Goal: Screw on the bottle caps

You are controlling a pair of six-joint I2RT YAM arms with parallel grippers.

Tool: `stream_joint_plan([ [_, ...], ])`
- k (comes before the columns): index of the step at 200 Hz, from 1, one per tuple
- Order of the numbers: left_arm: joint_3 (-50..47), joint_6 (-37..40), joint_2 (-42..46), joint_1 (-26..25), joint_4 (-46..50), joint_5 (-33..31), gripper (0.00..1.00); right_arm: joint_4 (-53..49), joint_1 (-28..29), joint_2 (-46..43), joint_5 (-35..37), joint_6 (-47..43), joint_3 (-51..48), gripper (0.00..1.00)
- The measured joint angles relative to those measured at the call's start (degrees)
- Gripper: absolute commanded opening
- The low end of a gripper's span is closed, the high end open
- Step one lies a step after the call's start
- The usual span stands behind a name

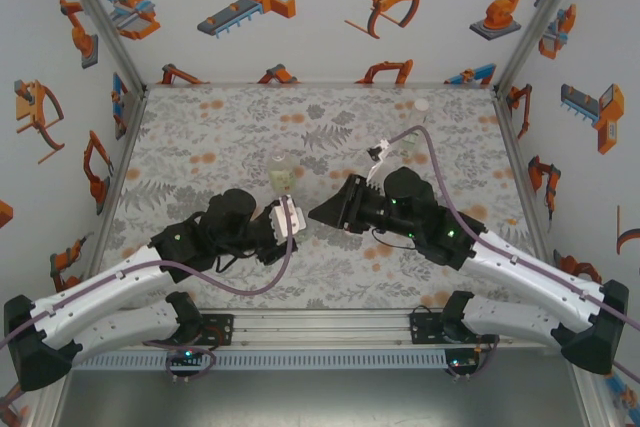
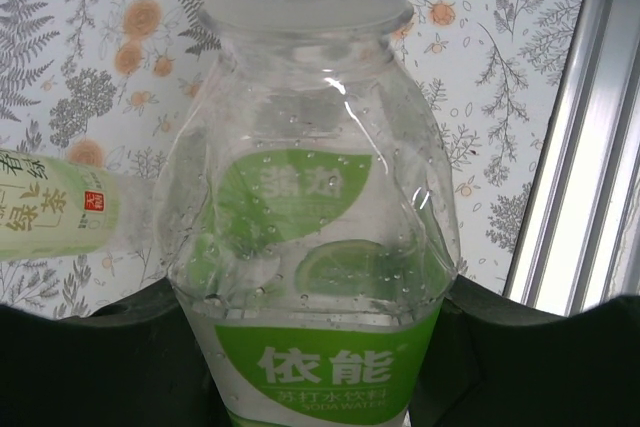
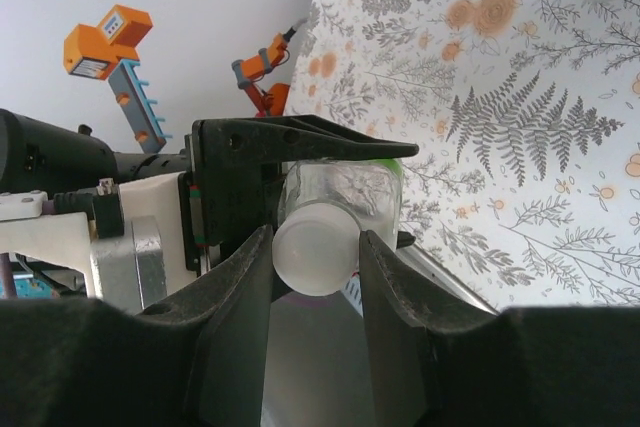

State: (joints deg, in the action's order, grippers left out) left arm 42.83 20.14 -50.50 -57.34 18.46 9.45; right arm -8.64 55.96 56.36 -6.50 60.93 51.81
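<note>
Capping is being started, by judgement: green bottle [image 2: 315,277] is being clamped by left gripper [image 2: 315,352], its cap [image 3: 312,259] pinched by right gripper [image 3: 315,242].

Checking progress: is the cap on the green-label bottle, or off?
On: the white cap sits on the bottle, pinched by the right gripper. Tightness unclear.

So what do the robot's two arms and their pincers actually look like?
The left arm and right arm match: black bases, smooth white shells on the long lower sections, then chunky black joints dotted with small green lights. A purple cable runs along each. The right pincer is black and wedge-shaped; the left pincer has a white block behind its black prongs.
</note>
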Motion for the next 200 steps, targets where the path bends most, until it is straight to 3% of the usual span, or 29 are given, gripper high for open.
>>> stream_joint_plan([
  [29,0.2,0.22,-0.48,-0.07,-2.08,2.14,0.0,-5.31,0.0,-0.09,-0.31,-6.1,4.59,0.54],
  [46,0.26,0.24,-0.59,-0.07,-2.99,3.89,0.0,-8.83,0.0,-0.57,-0.22,-13.31,8.85,0.59],
  [85,0.68,0.31,-0.96,-0.07,-2.95,9.09,0.0,-15.63,0.0,-2.27,-1.79,-33.05,15.91,0.57],
  [143,1.75,0.87,-1.07,-0.07,-0.96,17.55,0.0,-26.75,0.0,0.61,-13.49,-63.25,20.33,0.54],
  [200,2.49,1.09,-1.79,-0.07,0.22,21.33,0.0,-29.2,0.0,2.25,-23.63,-77.75,20.44,0.55],
])
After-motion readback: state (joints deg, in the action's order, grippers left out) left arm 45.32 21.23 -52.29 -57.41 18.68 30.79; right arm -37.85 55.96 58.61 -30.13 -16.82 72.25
